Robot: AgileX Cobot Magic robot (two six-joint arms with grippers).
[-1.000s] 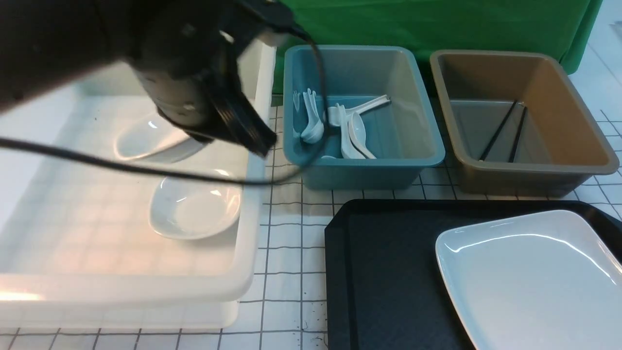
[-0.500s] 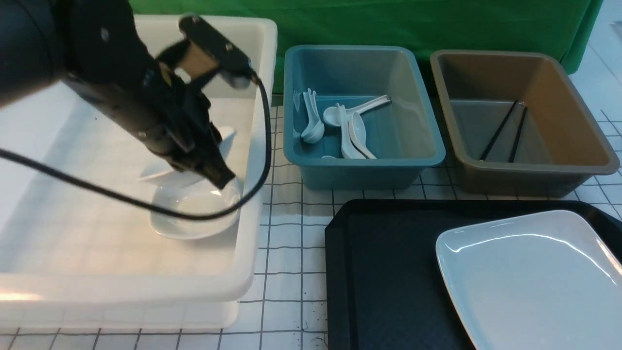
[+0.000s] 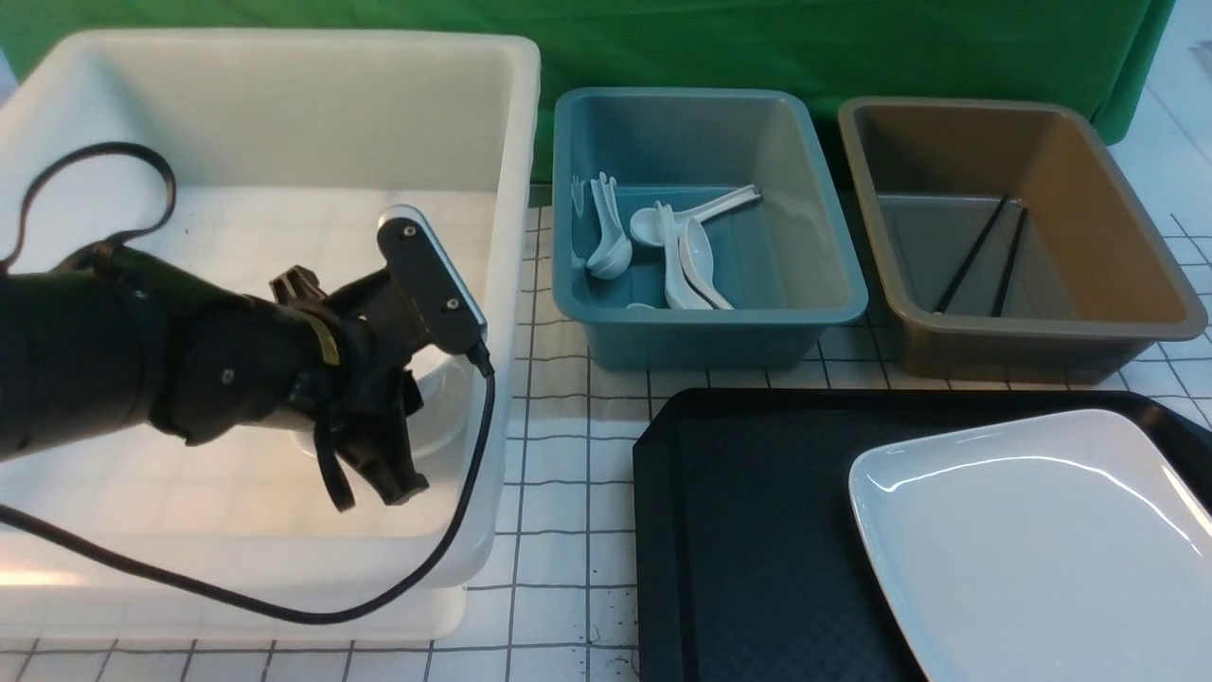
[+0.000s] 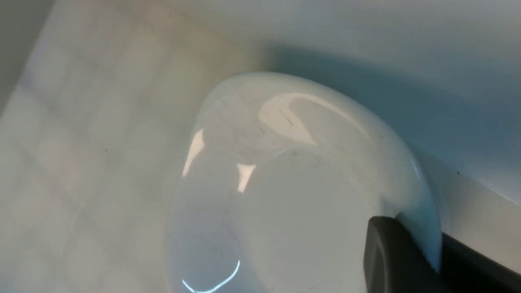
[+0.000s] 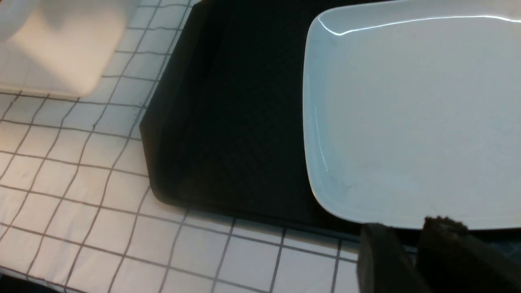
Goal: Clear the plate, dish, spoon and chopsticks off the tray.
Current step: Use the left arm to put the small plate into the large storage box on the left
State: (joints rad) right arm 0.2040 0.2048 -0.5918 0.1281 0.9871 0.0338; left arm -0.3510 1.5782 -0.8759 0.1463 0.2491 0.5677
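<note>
Left gripper (image 3: 388, 474) now lower in the white tub (image 3: 511, 189) at frame left, clenched on the dish (image 4: 285, 183) rim, plate (image 3: 1032, 549) unmoved on tray (image 3: 748, 530) lower right, right gripper (image 5: 411, 252) at its edge, grip unclear

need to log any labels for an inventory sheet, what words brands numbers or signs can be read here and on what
None: no word, number or sign is readable in any view.
The white tub, blue tub, brown tub, tray, plate and dish show plain surfaces, no print.
The black wrist housing shows only screws, no marking.
</note>
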